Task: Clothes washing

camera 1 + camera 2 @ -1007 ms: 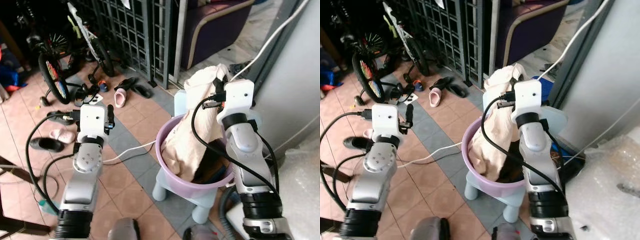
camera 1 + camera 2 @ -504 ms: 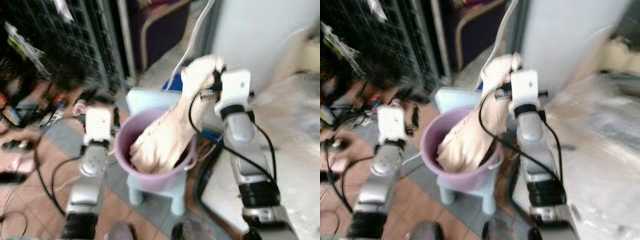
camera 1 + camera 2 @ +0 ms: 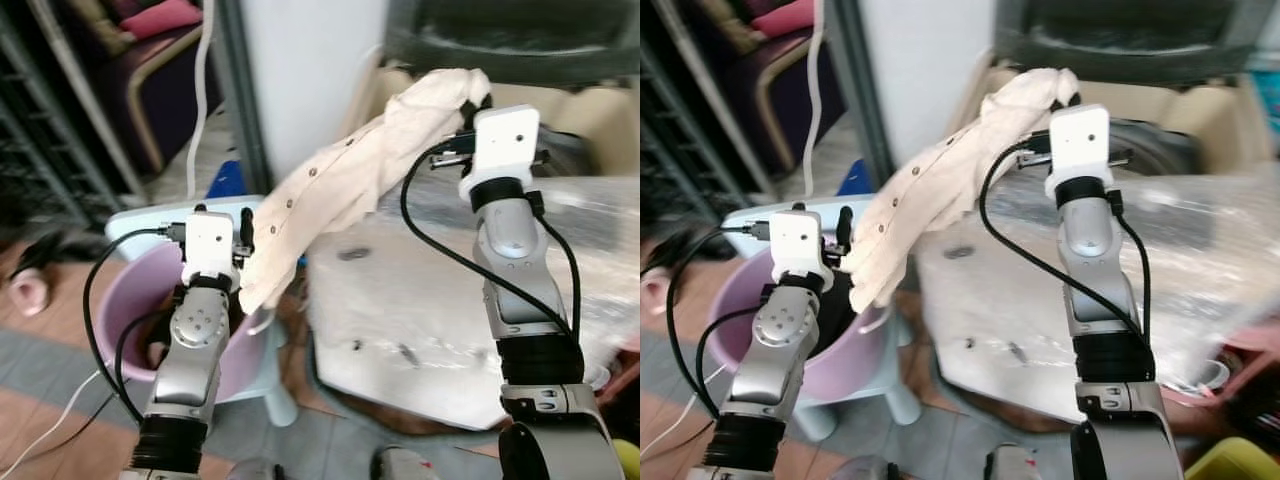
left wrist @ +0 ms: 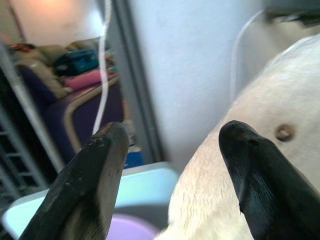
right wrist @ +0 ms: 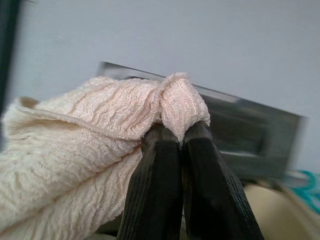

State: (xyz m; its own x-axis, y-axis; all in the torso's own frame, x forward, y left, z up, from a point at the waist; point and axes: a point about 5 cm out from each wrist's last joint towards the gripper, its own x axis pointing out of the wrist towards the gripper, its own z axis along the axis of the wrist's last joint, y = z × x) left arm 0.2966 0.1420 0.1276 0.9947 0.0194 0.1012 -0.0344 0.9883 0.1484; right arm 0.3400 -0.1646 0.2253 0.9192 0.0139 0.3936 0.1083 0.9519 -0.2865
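A cream buttoned garment [image 3: 350,190] hangs in the air, stretched from the purple laundry basin [image 3: 120,300] up toward the washing machine's top [image 3: 420,300]. My right gripper [image 5: 172,137] is shut on the garment's upper end, held high over the machine near its dark opening [image 3: 560,150]. The cloth's lower end dangles beside my left gripper [image 4: 172,145], which stands open above the basin with nothing between its fingers. The basin rests on a light blue stool [image 3: 265,375].
Clear plastic wrap [image 3: 590,250] covers the machine's top. A white wall panel [image 3: 300,70] with a white cable [image 3: 205,60] stands behind the basin. A purple sofa [image 3: 150,70] is at the far left. A yellow container [image 3: 1240,460] sits low on the right.
The camera has swung right toward the washing machine. My right gripper has carried the garment out of the basin and over the machine's top. The left arm stays by the basin.
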